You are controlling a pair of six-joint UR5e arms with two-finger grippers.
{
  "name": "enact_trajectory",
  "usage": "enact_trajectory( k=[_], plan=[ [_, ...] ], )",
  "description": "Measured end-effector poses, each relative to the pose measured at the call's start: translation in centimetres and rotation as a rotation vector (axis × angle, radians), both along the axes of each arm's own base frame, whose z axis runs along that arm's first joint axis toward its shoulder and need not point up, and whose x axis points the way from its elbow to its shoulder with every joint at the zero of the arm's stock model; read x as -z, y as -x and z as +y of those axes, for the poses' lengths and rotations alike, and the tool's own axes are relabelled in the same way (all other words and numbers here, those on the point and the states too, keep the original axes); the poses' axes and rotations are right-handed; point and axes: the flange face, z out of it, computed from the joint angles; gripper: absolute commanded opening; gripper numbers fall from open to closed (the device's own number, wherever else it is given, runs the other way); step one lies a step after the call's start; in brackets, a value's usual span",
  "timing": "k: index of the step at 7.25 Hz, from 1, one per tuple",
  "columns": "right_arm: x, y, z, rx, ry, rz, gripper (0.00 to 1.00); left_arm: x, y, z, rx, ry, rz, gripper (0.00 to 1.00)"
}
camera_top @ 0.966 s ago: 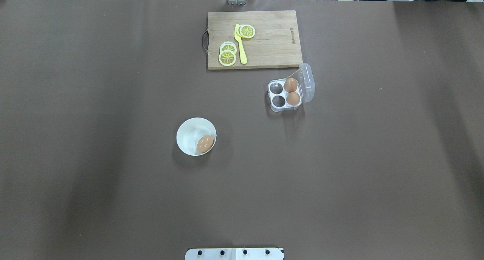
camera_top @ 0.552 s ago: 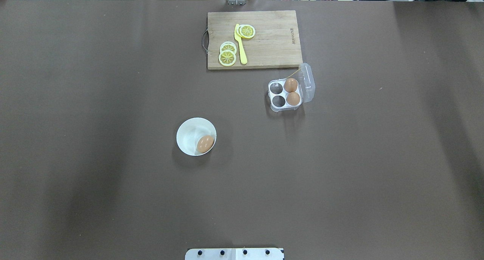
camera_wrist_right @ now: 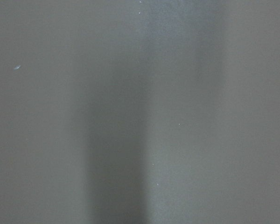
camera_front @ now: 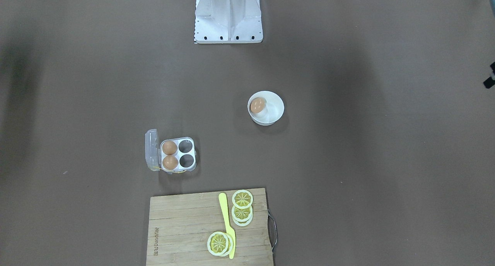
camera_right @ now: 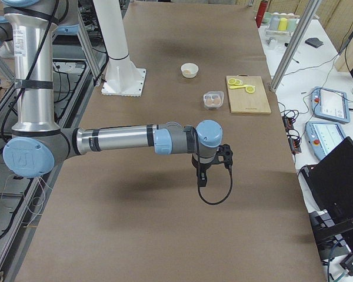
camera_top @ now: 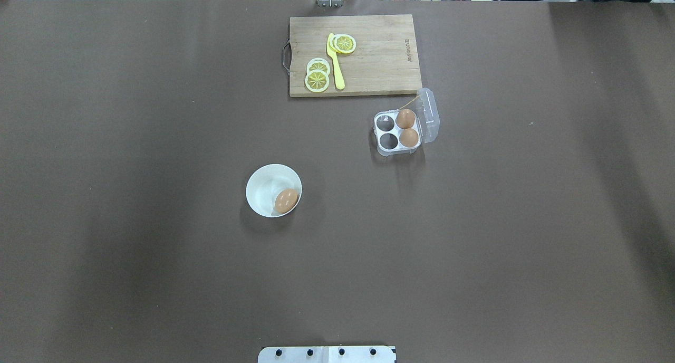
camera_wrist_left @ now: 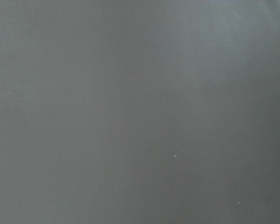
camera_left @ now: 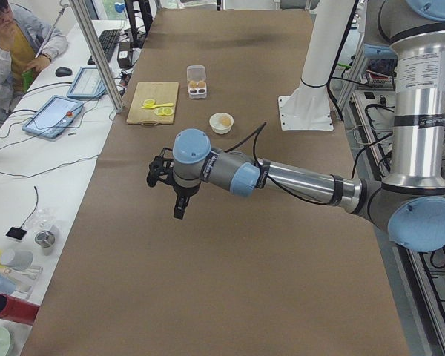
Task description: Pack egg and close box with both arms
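One brown egg [camera_top: 286, 200] lies in a round white bowl [camera_top: 263, 186] near the table's middle; it also shows in the front-facing view [camera_front: 258, 104]. The clear four-cell box [camera_top: 388, 147] stands to the right of the bowl with its lid [camera_top: 428, 115] open. It holds two eggs [camera_top: 405, 118] [camera_top: 409, 137] in the cells by the lid; the other two cells are empty. My left gripper [camera_left: 179, 211] hangs above bare table, far from the bowl. My right gripper [camera_right: 200, 179] hangs above bare table, far from the box. I cannot tell whether either is open or shut.
A wooden cutting board [camera_top: 379, 54] with lemon slices [camera_top: 317, 80] and a yellow knife [camera_top: 335, 62] lies just behind the box. The white robot base [camera_front: 228, 16] stands at the near edge. Both wrist views show only brown table cover.
Nothing on the table has moved. Only the faint shadows at the table's sides have shifted a little.
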Motion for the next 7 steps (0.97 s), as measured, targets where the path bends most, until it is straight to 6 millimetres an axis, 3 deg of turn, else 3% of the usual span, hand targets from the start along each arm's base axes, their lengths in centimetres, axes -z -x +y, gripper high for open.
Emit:
enact_trajectory(
  k=[1, 3, 5, 6, 7],
  plan=[
    [0.9, 0.8, -0.4, 0.015, -0.020, 0.001, 1.00, 3.4, -4.8, -1.1, -0.058, -0.031, 0.020, 0.90],
    [2.4, 2.3, -1.2, 0.044, -0.052, 0.008, 1.00, 10.5, -17.2, -2.3, -0.187, -0.163, -0.013, 0.89],
    [3.1, 3.4, -1.7, 0.065, -0.067, 0.008, 1.00, 15.8, -28.2, -1.8, -0.272, -0.241, -0.061, 0.89],
    [3.2, 3.8, -1.8, 0.071, -0.069, 0.007, 1.00, 18.2, -33.0, -1.2, -0.305, -0.215, -0.064, 0.82],
    [3.3, 3.9, -1.8, 0.074, -0.070, 0.007, 1.00, 20.0, -37.4, 0.2, -0.330, -0.186, -0.066, 0.81]
  ],
)
